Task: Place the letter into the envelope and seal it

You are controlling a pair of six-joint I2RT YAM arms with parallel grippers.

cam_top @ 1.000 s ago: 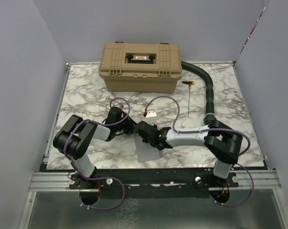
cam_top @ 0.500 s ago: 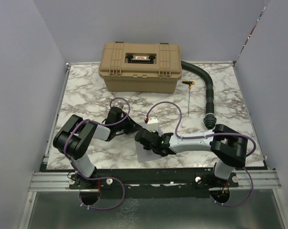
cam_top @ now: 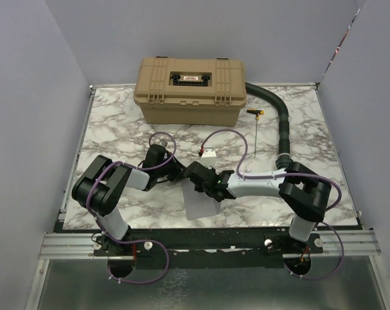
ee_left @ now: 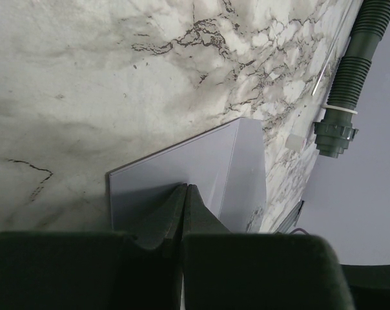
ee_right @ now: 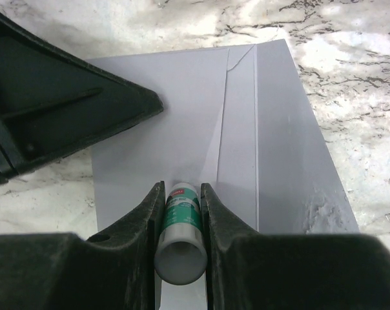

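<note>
The grey envelope (cam_top: 202, 205) lies flat on the marble table near the front edge. My left gripper (ee_left: 186, 188) is shut, its tips resting on the envelope (ee_left: 205, 165) near one corner, with nothing between them. My right gripper (ee_right: 181, 186) is shut on a green-and-white glue stick (ee_right: 181, 223), which points down at the envelope (ee_right: 182, 123) beside the slanted flap edge. In the top view both grippers meet over the envelope's far end, left gripper (cam_top: 179, 174) and right gripper (cam_top: 197, 175). The left fingers (ee_right: 72, 106) show in the right wrist view. The letter is out of view.
A tan hard case (cam_top: 190, 90) stands at the back of the table. A black corrugated hose (cam_top: 283, 126) curves down the right side, and a thin yellow-handled tool (cam_top: 255, 115) lies beside it. The hose end (ee_left: 340, 126) shows past the envelope.
Half a second ago the right gripper with the glue stick was nearer the front edge over the envelope; it has moved back toward the far end. The left gripper has stayed put.
</note>
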